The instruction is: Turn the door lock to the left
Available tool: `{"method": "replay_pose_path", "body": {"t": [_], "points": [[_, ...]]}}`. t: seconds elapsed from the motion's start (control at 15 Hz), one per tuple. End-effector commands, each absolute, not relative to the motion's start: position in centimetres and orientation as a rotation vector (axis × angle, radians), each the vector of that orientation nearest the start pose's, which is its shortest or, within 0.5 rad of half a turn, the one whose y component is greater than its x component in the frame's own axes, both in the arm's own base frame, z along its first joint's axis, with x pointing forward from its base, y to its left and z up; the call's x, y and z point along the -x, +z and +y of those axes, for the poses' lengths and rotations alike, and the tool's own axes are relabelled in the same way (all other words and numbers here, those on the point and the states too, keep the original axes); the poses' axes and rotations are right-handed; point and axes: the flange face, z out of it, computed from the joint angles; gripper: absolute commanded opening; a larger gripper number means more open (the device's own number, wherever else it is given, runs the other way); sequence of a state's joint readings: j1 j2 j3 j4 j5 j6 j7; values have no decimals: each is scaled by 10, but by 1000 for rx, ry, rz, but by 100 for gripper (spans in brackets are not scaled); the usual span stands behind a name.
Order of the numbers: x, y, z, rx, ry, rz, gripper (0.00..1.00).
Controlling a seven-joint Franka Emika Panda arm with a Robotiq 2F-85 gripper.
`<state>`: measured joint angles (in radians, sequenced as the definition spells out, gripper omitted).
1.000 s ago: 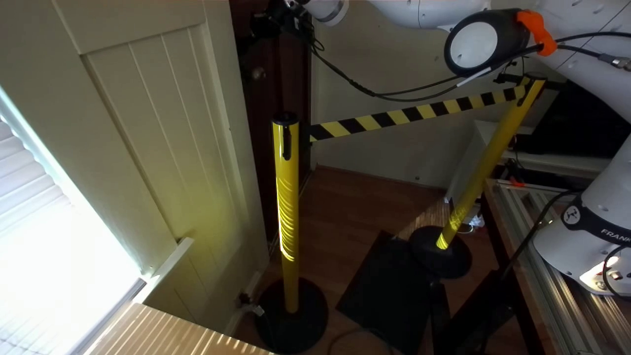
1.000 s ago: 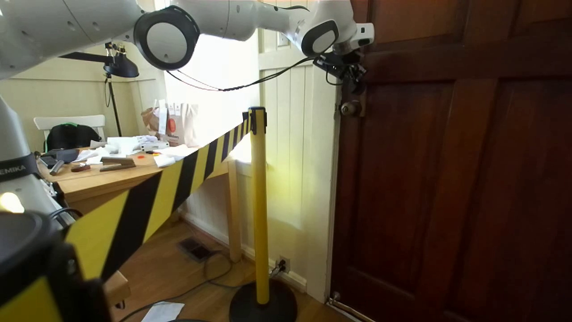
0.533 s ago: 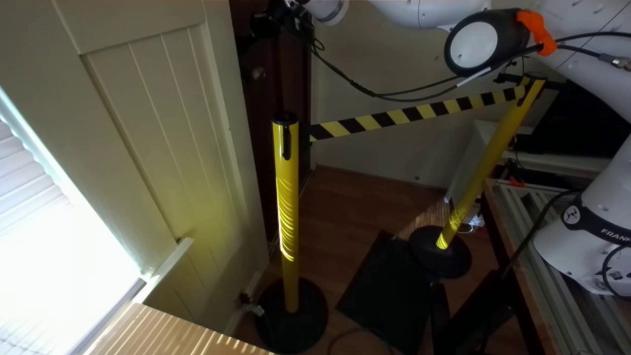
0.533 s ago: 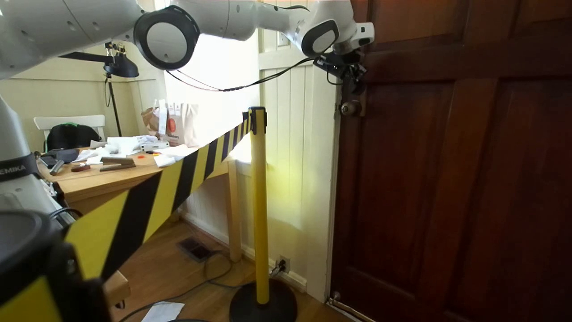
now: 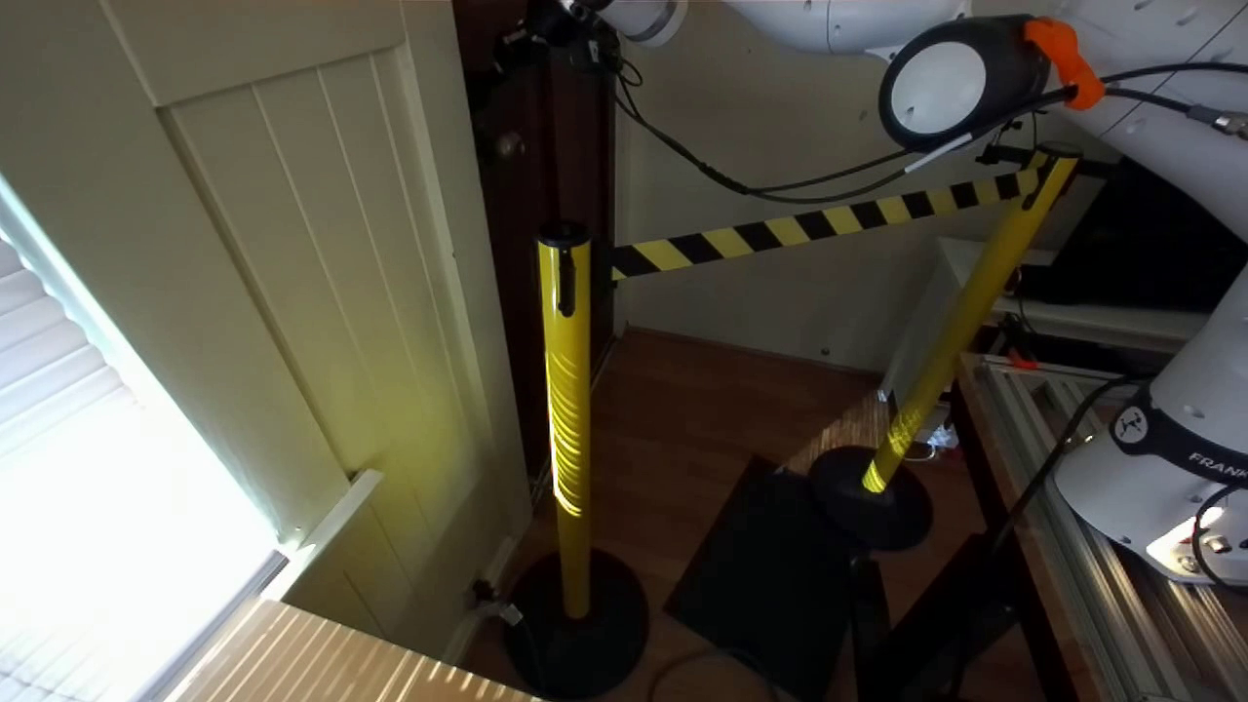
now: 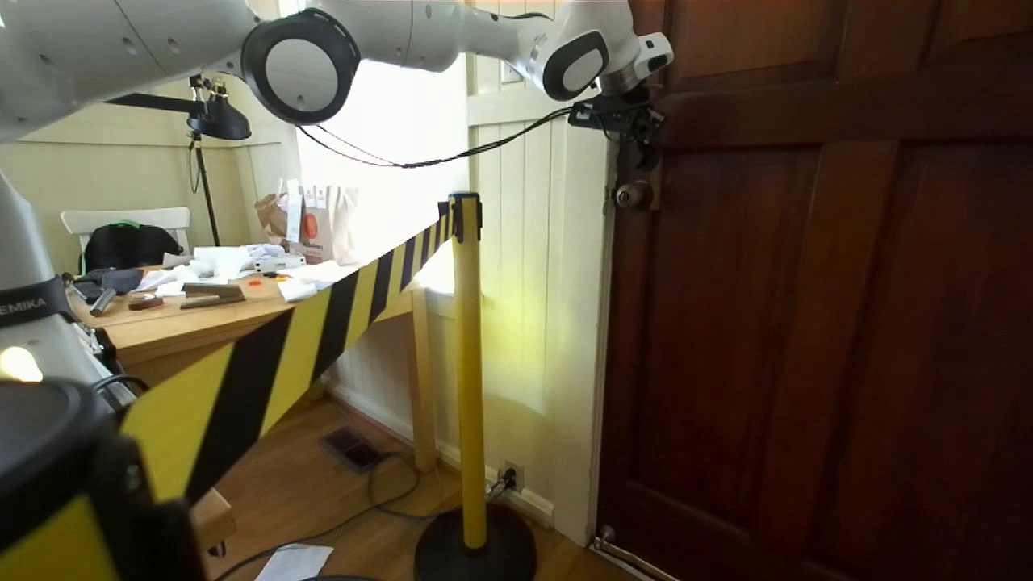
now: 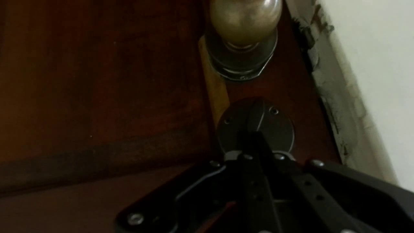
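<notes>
I'm tilting my black metal gripper [image 7: 251, 136], its jaws pinching the thin dark-grey lock knob [image 7: 256, 115]; turning is probably starting.

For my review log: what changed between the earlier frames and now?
The gripper tipped slightly, the white wrist end rising leftward in an exterior view; the base light, dark half a second ago, is lit. Any grip change is unclear. Door and knob stayed put.
</notes>
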<state>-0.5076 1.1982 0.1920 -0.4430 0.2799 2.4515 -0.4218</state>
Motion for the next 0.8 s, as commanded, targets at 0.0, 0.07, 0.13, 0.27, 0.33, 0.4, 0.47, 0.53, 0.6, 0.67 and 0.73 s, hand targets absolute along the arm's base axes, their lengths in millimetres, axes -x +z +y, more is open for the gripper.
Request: {"method": "replay_pose_path", "body": {"t": [0.0, 0.07, 0.13, 0.27, 0.33, 0.4, 0.47, 0.53, 0.6, 0.67, 0.73], "points": [[-779, 421, -345, 2794, -1408, 139, 1], [-780, 421, -343, 2804, -1409, 101, 1], [-781, 421, -341, 2817, -1412, 66, 1], [-783, 421, -335, 2838, -1420, -7, 1], [-784, 422, -332, 2853, -1425, -50, 1], [-785, 422, -329, 2860, -1422, -88, 1], [-787, 422, -326, 2868, -1424, -134, 1], [-788, 422, -323, 2879, -1423, -173, 1], [-789, 421, -320, 2891, -1421, -214, 1], [-790, 420, -318, 2901, -1425, -253, 1], [-791, 420, -316, 2910, -1424, -295, 1]]}}
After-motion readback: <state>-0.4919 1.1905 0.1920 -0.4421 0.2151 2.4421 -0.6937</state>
